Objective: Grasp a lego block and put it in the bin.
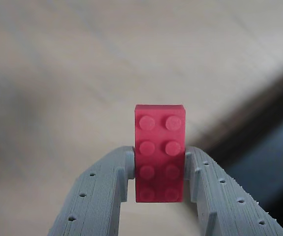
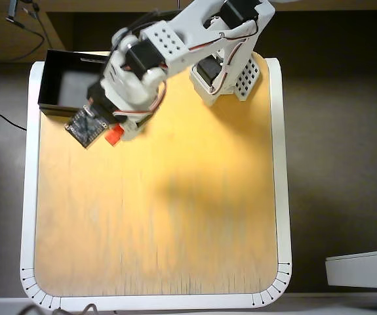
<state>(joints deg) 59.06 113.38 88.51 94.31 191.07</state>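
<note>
Grasp stage judged complete; delivery outstanding. In the wrist view, gripper (image 1: 159, 169) pinched on the lego block (image 1: 160, 152), grey fingers (image 1: 112, 183) pressed against both long sides of its lower half, studded face turned toward the camera, upper half standing clear beyond the fingertips. Brick seated square between the jaws, no visible tilt. Wooden table (image 1: 82, 64) blurred behind the brick and well apart from it, so load judged to be carried in the air, not resting. Dark area to the right of the claw in the same view, likely the bin, too blurred to confirm. In the overhead view, gripper (image 2: 117, 133) over bare tabletop with the red brick (image 2: 113, 135) showing at its tip; bin (image 2: 60, 79) at the table's upper left corner, near the claw but not under it, nearest wall partly hidden by the arm. Nothing seen lying in the visible part of the tray. Remaining, by judgement: short carry across the near wall, then release over the floor of the tray. Risk noted: low wall close to the path of the brick.
</note>
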